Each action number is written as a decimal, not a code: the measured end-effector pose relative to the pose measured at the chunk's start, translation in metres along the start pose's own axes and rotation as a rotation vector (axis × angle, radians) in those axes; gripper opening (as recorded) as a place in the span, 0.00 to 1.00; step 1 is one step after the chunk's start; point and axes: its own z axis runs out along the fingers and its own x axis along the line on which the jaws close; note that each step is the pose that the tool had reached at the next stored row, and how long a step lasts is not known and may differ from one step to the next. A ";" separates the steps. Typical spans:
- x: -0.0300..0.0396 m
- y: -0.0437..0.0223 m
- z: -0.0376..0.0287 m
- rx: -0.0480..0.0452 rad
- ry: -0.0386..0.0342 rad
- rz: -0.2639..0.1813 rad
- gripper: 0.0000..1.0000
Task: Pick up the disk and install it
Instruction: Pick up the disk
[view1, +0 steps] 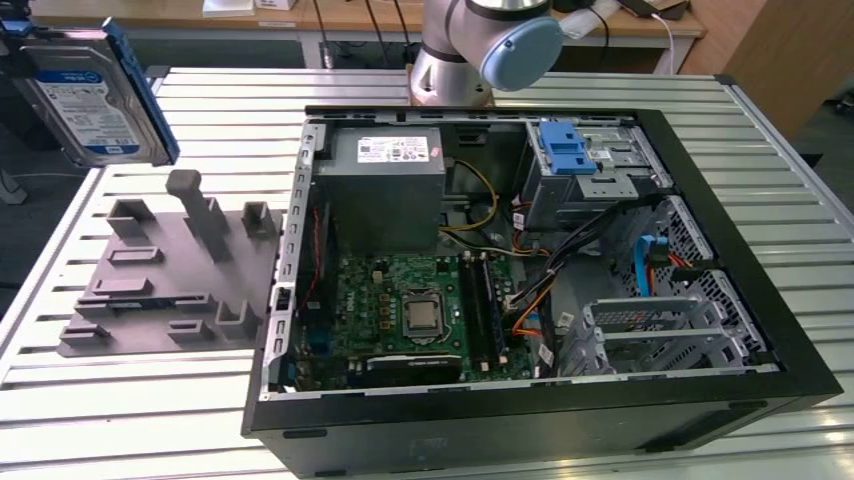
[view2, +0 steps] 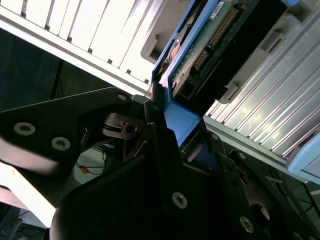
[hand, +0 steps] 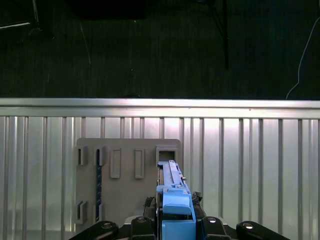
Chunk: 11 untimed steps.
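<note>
The disk (view1: 91, 95) is held in the air, well clear of the case (view1: 507, 425), off the case's side on the exterior view's left. It is carried upright, with its white-and-blue label turned toward the exterior camera and a blue rail seen along its edge. The gripper (view2: 179, 131) is pressed together on the disk: in the second wrist view the blue rail is pinched between the dark fingers (view2: 156, 135). In the first wrist view the disk is seen edge-on. A grey holder (view1: 167, 275) is laid on the slatted table (view1: 134, 420) just beside the case, on the same side as the disk. The disk is kept above the holder, not touching it. The case is laid open, and a cage with a blue latch (view1: 577, 150) is seen inside the case, in a corner away from the disk.
</note>
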 end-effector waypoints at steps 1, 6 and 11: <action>0.0000 0.0000 -0.0014 0.0001 0.0000 0.000 0.36; 0.0001 0.0001 -0.0085 0.0002 0.0000 0.000 0.36; 0.0001 0.0001 -0.0153 0.0001 0.0000 0.000 0.36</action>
